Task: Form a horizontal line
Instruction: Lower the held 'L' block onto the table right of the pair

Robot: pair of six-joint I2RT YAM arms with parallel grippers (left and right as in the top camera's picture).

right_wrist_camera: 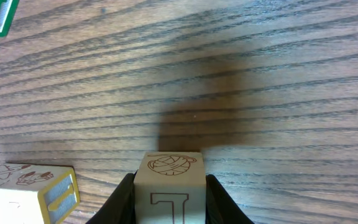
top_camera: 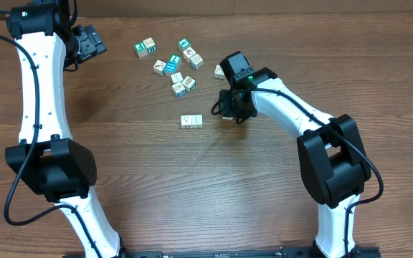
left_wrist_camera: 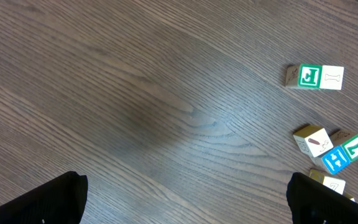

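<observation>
The horizontal line (top_camera: 191,121) is a short row of two pale cubes touching, at the table's middle. In the right wrist view its end (right_wrist_camera: 27,190) shows at the lower left, with a yellow-lettered side. My right gripper (top_camera: 226,109) hangs just right of the row, shut on a pale cube (right_wrist_camera: 169,186) with a brown yarn-ball drawing and an outlined letter. A gap of bare wood lies between that cube and the row. My left gripper (top_camera: 89,43) is far back on the left, open, with only bare wood between its fingers (left_wrist_camera: 48,202).
Several loose teal-and-white and pale cubes (top_camera: 174,64) lie scattered behind the row. One more cube (top_camera: 219,71) sits beside my right wrist. The left wrist view shows a green-lettered pair (left_wrist_camera: 316,76) and a cluster (left_wrist_camera: 334,152) at its right edge.
</observation>
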